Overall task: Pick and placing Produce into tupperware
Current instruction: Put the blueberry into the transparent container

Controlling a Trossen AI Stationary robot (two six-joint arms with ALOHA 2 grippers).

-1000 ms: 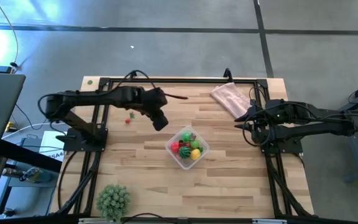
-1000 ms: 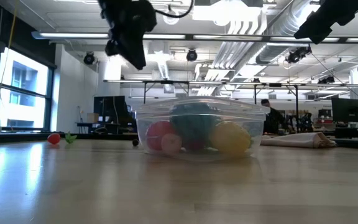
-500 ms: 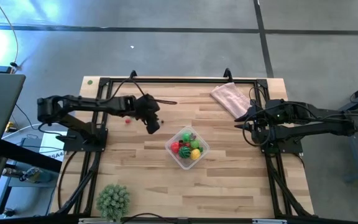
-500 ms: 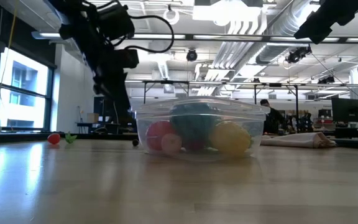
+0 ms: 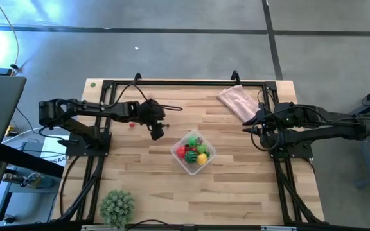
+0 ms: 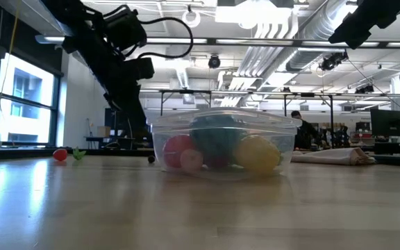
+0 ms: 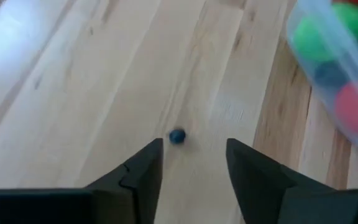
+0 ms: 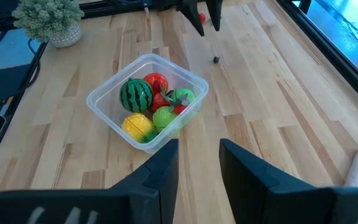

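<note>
The left gripper (image 5: 157, 133) has pulled back toward 9 o'clock and dropped low since a second ago; its fingers now stand apart, empty, over a small dark blue ball (image 7: 177, 136) on the wood. The clear tupperware (image 5: 176, 153) sits at table centre, holding a striped watermelon (image 8: 135, 95), red, green and yellow produce (image 8: 138, 127). One red piece (image 5: 132, 124) lies outside. The right gripper (image 8: 199, 163) waits at 3 o'clock, slightly parted
</note>
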